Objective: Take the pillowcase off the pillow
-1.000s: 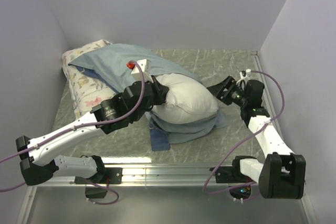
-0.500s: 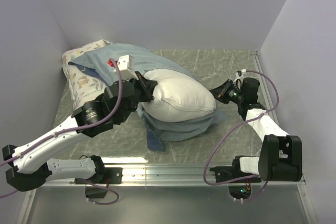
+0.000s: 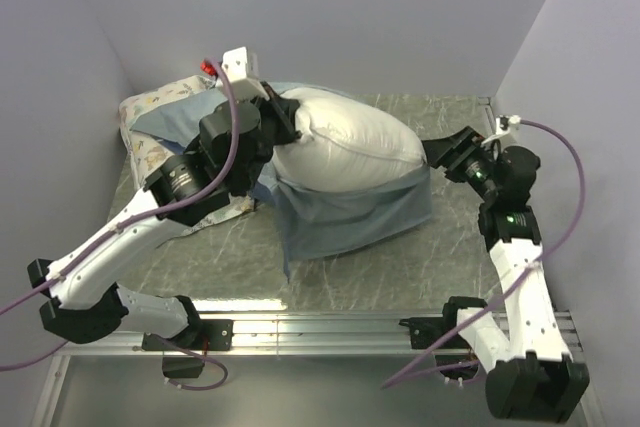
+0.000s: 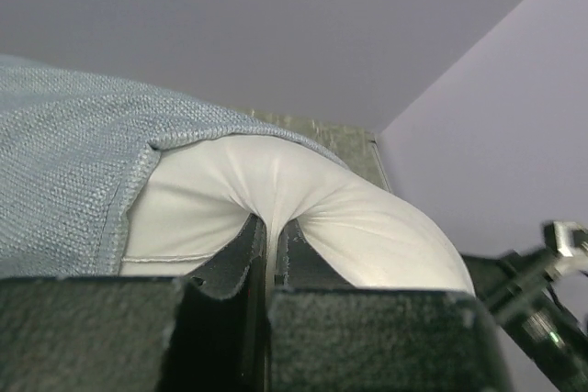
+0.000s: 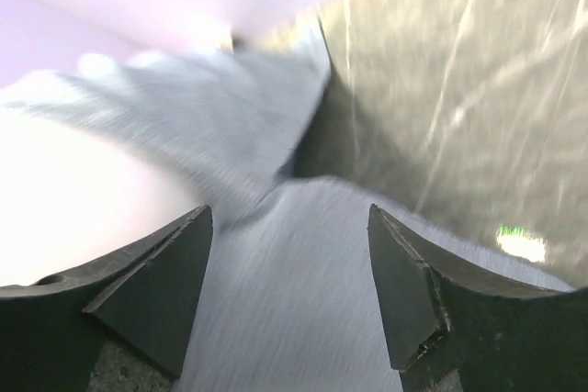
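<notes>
Our left end effector (image 3: 291, 128) is closed on the pillow (image 3: 350, 147), its two fingers (image 4: 250, 243) pinching a fold of white cloth at the pillow's left end. The pillow is held tilted above the desk (image 3: 450, 257), its bare white top facing up. The pillowcase (image 3: 350, 212) wraps only the pillow's underside. It hangs from there down to the desk in front, and a further stretch trails back left over a floral pillow (image 3: 145, 152) by the wall.

Our right end effector (image 3: 447, 154) stands with its jaws apart, gripping nothing we can see, just beside the right end of the pillow. In the blurred right wrist view, pillowcase cloth lies ahead of and below the open fingers (image 5: 156, 282), with the white pillow to their left.
</notes>
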`<action>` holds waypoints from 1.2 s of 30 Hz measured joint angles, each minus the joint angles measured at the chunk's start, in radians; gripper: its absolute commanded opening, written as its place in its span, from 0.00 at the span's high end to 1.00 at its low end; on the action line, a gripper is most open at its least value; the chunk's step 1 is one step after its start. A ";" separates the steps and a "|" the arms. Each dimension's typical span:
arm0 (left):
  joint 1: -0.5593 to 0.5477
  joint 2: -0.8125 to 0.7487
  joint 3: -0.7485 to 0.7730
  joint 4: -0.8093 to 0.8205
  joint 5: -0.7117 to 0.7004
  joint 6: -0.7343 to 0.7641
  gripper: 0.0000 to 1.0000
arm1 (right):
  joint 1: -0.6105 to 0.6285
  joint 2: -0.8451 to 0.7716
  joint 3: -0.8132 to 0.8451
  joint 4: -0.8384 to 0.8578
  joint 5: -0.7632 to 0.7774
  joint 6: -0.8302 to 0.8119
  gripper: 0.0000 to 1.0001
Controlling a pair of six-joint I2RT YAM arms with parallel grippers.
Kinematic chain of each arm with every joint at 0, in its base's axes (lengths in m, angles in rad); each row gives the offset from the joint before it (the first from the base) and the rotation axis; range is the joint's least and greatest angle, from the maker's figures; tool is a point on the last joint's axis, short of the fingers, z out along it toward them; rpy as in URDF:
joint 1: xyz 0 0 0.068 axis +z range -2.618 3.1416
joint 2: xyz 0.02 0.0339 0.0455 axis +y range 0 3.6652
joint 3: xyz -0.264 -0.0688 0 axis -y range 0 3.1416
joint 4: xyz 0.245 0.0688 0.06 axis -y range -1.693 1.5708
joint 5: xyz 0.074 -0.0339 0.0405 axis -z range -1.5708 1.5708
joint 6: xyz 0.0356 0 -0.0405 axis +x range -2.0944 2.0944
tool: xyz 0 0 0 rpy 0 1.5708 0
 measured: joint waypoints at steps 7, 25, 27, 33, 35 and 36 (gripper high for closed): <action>0.137 0.126 0.169 -0.009 0.065 0.010 1.00 | -0.050 -0.171 0.025 -0.060 0.049 0.000 0.17; 0.287 0.206 0.280 -0.024 0.215 -0.020 0.99 | 0.194 0.048 0.055 0.068 0.180 -0.082 0.27; 0.288 0.206 0.281 -0.024 0.216 -0.022 1.00 | 0.195 0.083 0.055 0.080 0.223 -0.086 0.67; 0.289 0.206 0.281 -0.024 0.220 -0.023 0.99 | 0.195 0.118 0.055 0.126 0.317 -0.080 1.00; 0.289 0.206 0.281 -0.024 0.222 -0.023 0.99 | 0.195 0.131 0.055 0.134 0.336 -0.080 1.00; 0.289 0.206 0.281 -0.024 0.222 -0.023 1.00 | 0.195 0.143 0.055 0.139 0.344 -0.080 1.00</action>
